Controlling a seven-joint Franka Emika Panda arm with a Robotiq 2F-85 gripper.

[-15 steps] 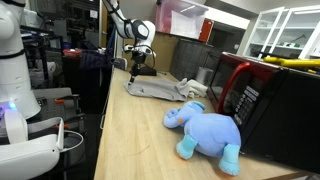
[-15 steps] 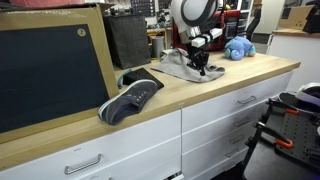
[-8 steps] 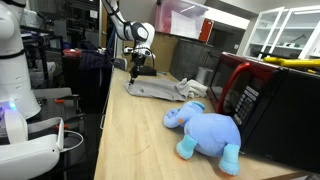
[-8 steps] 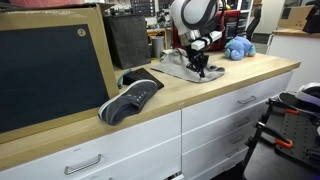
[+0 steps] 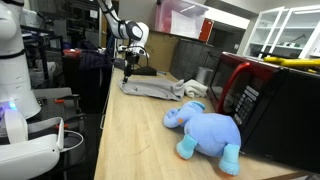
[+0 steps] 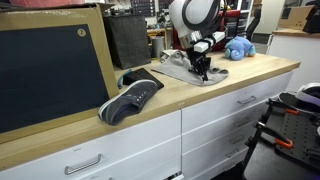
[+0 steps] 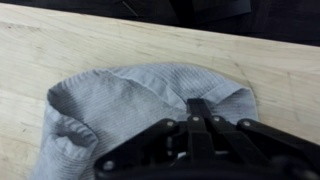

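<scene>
- Wrist view: gripper (image 7: 198, 104) enters from the bottom edge, its tips down on a grey knitted cloth (image 7: 120, 110).
- Jaws are drawn tight together, with no gap visible between them. A raised fold of the cloth runs straight into the tips, so they appear to pinch that fold.
- Cloth lies crumpled on the pale wooden worktop (image 7: 60, 40), with a rolled hem at its near-left corner. Bare wood shows above and to the left of it.
- In an exterior view, the gripper (image 5: 127, 74) hangs roughly vertical over the cloth's end nearest the worktop edge. The rest of the cloth spreads away toward a microwave (image 5: 265, 100) with a red frame.
- Blue plush elephant (image 5: 205, 130) lies on the worktop near the microwave, apart from the cloth.
- In an exterior view, a dark sneaker (image 6: 130, 98) sits at the worktop's front edge, well apart from the cloth, beside a cardboard box with a dark panel.
- White drawers (image 6: 230, 110) sit below the worktop.
</scene>
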